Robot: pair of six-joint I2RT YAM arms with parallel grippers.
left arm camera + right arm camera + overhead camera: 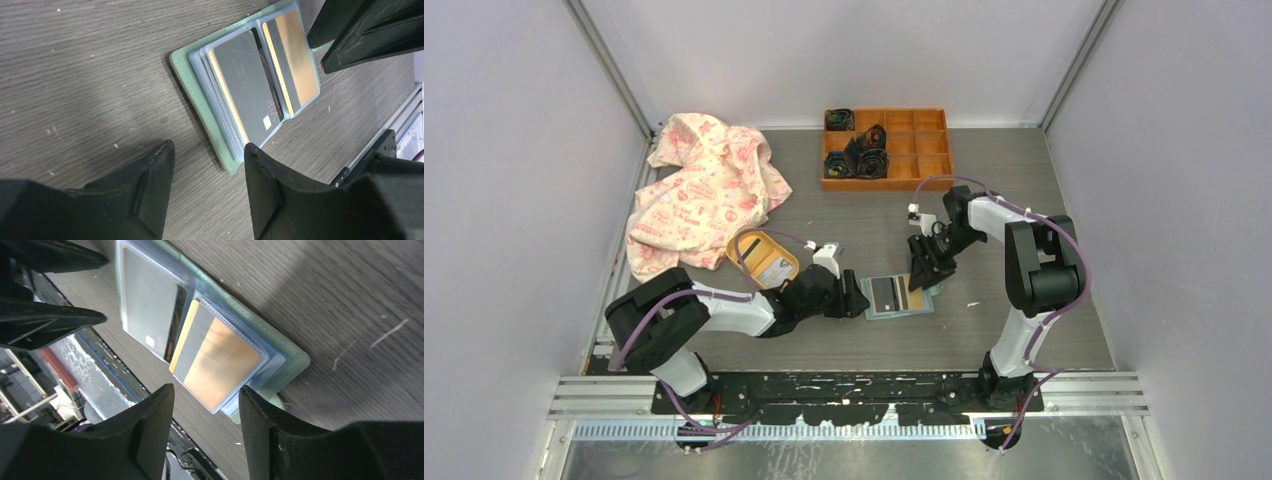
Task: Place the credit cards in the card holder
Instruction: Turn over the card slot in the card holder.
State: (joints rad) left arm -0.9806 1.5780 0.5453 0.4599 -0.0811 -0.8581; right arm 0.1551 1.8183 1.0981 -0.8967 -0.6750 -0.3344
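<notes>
The mint-green card holder (899, 315) lies open and flat on the table between my two grippers. In the left wrist view the holder (189, 85) has a dark grey card (247, 90) in one clear sleeve and an orange card with a grey stripe (295, 65) in the other. The right wrist view shows the holder (292, 352), grey card (147, 305) and orange card (220, 360) too. My left gripper (856, 298) (209, 150) is open and empty at the holder's left edge. My right gripper (921, 280) (206, 390) is open and empty over its right edge. Another whitish card (771, 266) lies in the oval dish.
A yellow-orange oval dish (746, 243) sits left of the holder, by my left arm. A pink-patterned cloth (704, 190) is heaped at the far left. An orange compartment tray (929, 148) with dark rolled items stands at the back. The metal front rail (844, 385) runs along the near edge.
</notes>
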